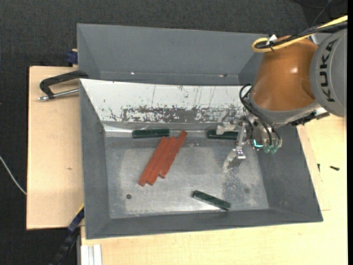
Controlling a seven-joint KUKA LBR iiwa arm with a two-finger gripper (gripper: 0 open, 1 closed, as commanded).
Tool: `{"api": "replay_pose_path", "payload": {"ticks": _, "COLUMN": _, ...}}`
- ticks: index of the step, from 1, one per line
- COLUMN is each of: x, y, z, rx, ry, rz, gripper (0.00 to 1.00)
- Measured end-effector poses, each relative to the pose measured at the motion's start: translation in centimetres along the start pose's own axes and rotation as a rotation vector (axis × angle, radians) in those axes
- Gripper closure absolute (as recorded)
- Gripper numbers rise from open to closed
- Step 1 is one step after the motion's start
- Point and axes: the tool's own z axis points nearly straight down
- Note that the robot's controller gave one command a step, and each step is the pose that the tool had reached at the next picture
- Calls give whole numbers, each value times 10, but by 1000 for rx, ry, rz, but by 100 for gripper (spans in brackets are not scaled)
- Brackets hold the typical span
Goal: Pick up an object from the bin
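Note:
My gripper hangs over the right part of the bin floor, open, with nothing between its fingers. One fingertip points toward the back wall, and the other fingertip is lower down over bare floor. A short dark green bar lies along the back wall, just beside the upper fingertip; I cannot tell whether they touch. Another dark green bar lies tilted near the front wall, below the gripper and apart from it.
Three orange-red sticks lie side by side on a diagonal in the middle left of the bin. A third dark green bar rests against the back wall at the left. A small dark speck sits near the front left corner.

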Motion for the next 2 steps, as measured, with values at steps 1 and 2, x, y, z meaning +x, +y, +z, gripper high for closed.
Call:
{"api": "replay_pose_path", "payload": {"ticks": 1, "x": -2, "y": 0, "z": -4, "rx": 1, "ry": -9, "rz": -1, "gripper": 0}}
{"api": "replay_pose_path", "payload": {"ticks": 2, "x": 35, "y": 13, "z": 31, "rx": 1, "ry": -11, "rz": -47, "gripper": 0}}
